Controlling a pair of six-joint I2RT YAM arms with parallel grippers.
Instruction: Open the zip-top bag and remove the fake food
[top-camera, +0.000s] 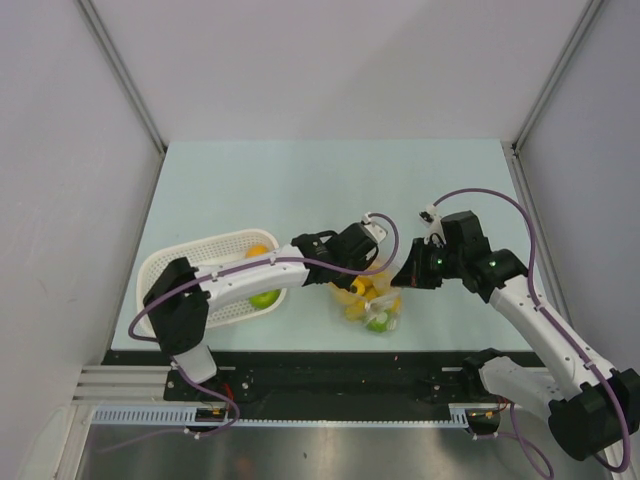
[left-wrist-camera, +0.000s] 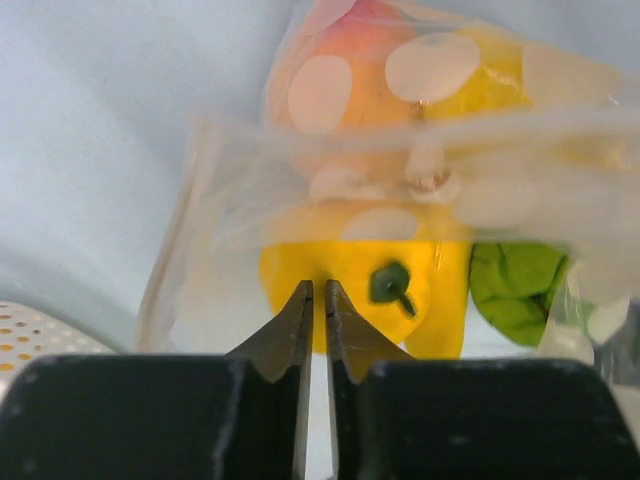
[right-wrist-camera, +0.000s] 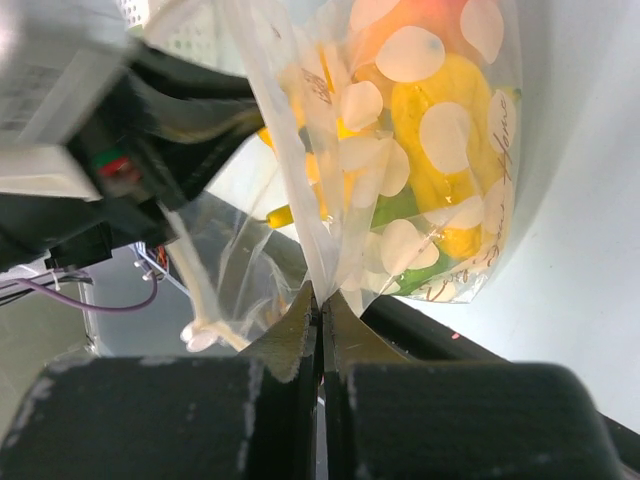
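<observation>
Pale surface (top-camera: 330, 180): basket (top-camera: 165, 262) at left. Just right of it, the left gripper (left-wrist-camera: 318, 292) reaches into the bag's mouth, holding nothing, and the right gripper (right-wrist-camera: 320, 297) clamps one lip. The film looks thin, slippery and light, weighted by the food (right-wrist-camera: 445, 120), so hold it close to the zip.

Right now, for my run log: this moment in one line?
left gripper: shut, empty, in bag's mouth | right gripper: shut on bag | food: in bag

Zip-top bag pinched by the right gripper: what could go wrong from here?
The right gripper pinches only thin film of the zip-top bag; it may slip or tear as that gripper pulls. The fake food sits inside, near the table's front edge, so spilled pieces could roll off.
</observation>
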